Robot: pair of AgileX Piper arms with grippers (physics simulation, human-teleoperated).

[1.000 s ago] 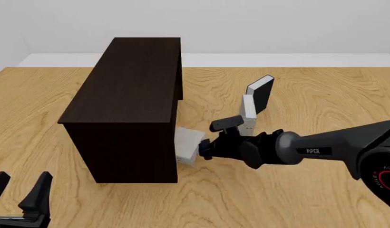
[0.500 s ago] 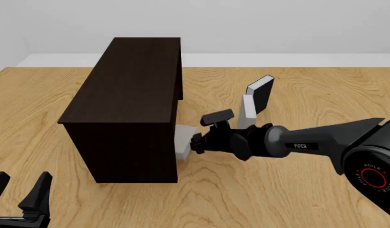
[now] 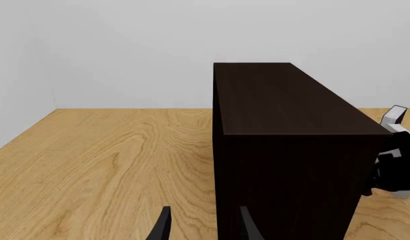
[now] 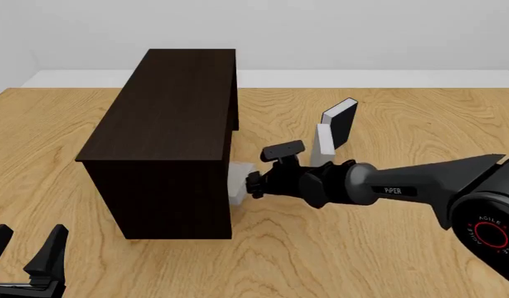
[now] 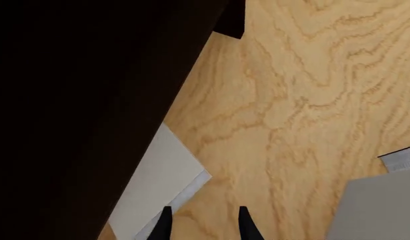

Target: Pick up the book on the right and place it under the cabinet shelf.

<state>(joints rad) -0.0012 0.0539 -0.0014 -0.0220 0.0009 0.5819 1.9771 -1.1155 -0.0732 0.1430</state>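
Wood-grain table [image 4: 387, 261], white wall; both grippers' fingers parted, book [image 4: 239, 185] unheld.

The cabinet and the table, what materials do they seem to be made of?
The cabinet looks like very dark brown, nearly black wood with a matte finish, though no grain shows on its top. The table looks like light wood, probably smooth veneer or laminate: bold wavy grain rings, no visible gloss.
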